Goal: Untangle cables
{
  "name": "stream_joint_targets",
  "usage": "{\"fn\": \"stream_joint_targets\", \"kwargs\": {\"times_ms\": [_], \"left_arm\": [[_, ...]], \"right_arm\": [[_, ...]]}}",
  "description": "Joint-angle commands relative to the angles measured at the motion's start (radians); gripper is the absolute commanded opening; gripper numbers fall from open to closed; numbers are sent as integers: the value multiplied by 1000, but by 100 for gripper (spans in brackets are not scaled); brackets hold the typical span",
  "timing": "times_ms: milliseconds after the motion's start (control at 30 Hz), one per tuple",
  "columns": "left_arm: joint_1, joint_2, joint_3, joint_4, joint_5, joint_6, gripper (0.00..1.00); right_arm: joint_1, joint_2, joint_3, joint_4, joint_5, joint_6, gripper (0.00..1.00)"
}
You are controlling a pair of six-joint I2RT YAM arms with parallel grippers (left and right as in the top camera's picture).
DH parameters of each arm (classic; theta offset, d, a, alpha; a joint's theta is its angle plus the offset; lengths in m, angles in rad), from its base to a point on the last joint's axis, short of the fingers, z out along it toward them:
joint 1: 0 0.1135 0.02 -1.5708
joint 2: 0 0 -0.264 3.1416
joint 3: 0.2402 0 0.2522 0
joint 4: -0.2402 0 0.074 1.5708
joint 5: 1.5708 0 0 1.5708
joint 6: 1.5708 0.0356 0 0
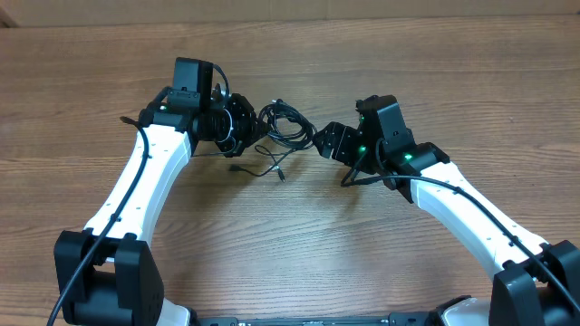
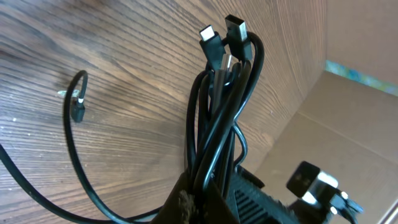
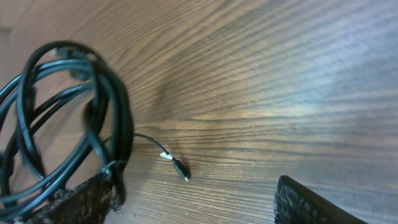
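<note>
One tangled bundle of thin black cords [image 1: 283, 122] held above brown wooden table [image 1: 299, 235], between two grippers | left gripper [image 2: 196, 198] clamped on bundle | right gripper [image 3: 193, 190] jaws apart | left wrist alone: three plug ends [image 2: 235, 26] | right wrist alone: one loose plug [image 3: 180, 169]

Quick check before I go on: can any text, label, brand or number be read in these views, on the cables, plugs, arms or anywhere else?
No readable text in any view.
Cables and their plug ends: no markings visible.
Coloured strip on the cardboard in the left wrist view: too blurred to read.
Robot arms: green lights only, no labels visible.
</note>
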Motion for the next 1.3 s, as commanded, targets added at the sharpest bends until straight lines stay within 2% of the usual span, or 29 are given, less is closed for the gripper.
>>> {"fn": "stream_joint_targets", "kwargs": {"times_ms": [0,133,300,467,700,833,967,1267], "left_arm": [[0,-5,15,9,47,-38,4],[-4,-5,15,16,45,-48,4],[-12,-5,15,16,45,-58,4],[-14,-5,15,44,45,-91,4],[-35,-5,15,72,45,-93,4],[-41,-5,15,84,62,-127,4],[-41,-5,15,148,129,-148,4],[-41,-5,15,157,143,-202,4]], "right_arm": [[2,11,11,-8,26,112,82],[2,16,11,-6,-37,174,81],[2,27,11,-17,-36,228,76],[21,70,5,-18,-65,235,75],[63,138,5,135,-160,267,76],[74,167,5,153,-138,342,62],[74,203,4,200,-130,376,56],[74,227,4,395,-179,663,43]]}}
